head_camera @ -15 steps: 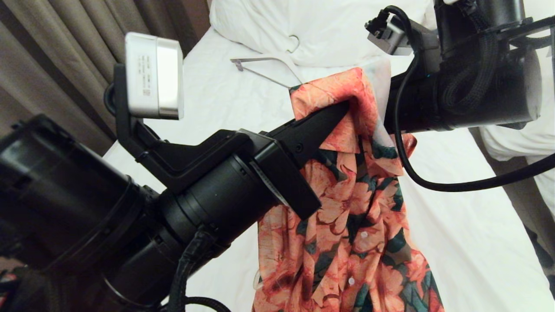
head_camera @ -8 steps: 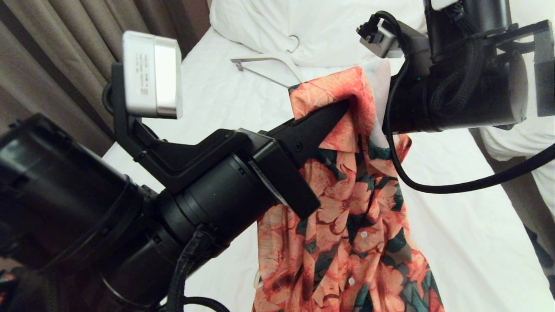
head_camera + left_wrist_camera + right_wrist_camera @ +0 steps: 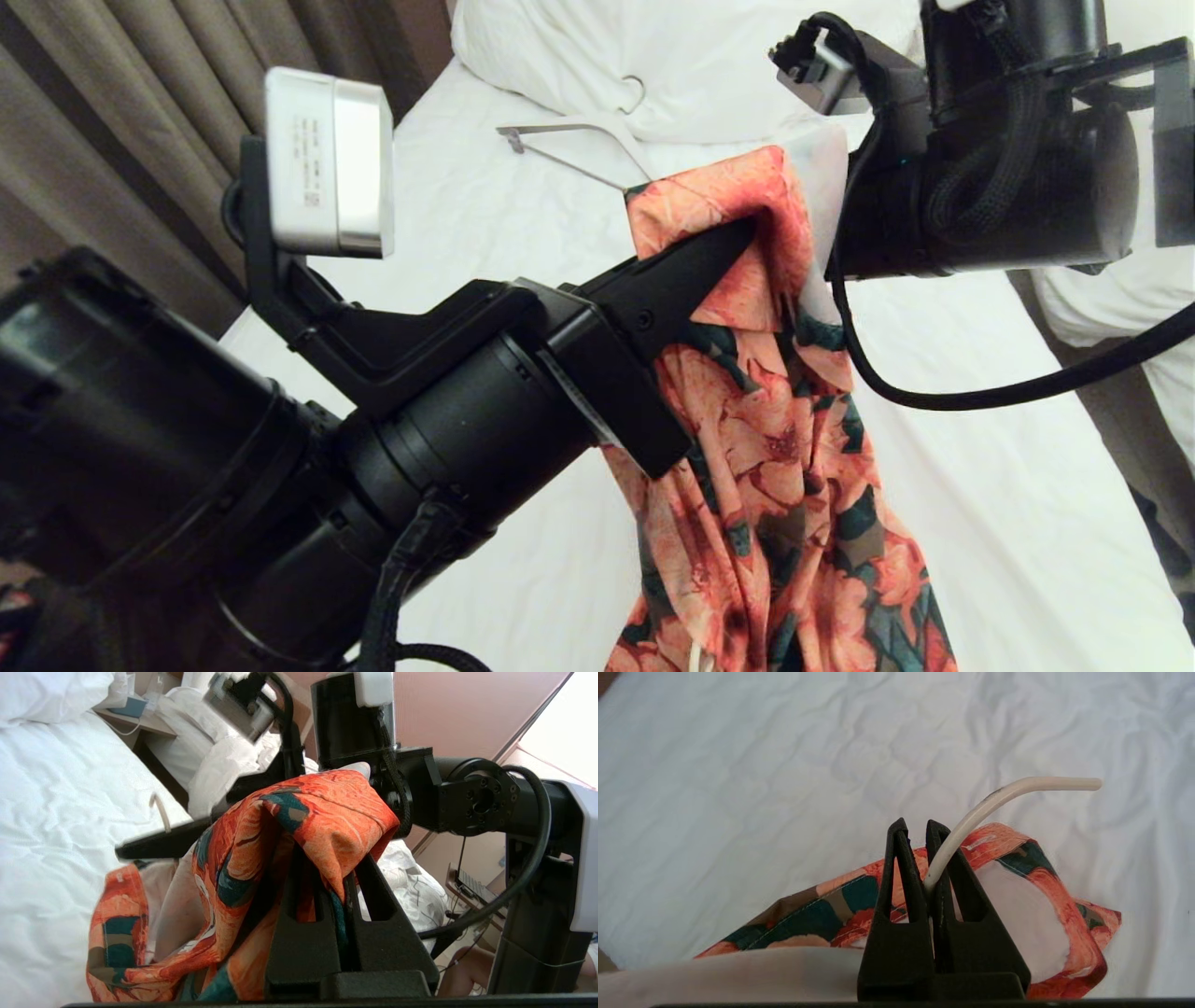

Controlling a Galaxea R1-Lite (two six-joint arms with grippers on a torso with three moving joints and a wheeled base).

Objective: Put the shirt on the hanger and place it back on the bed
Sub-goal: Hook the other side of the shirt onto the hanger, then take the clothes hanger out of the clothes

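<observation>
Left gripper pinches fold of coral-orange flowered short-sleeved shirt, lifted above white-sheeted bed. Right gripper pressed together on thin cream-white wire-like hanger at collar.

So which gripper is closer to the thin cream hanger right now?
Right. The right gripper has its jaws closed on the hanger at its curved neck. The left gripper is alongside, clamped on a fold of the shirt.
</observation>
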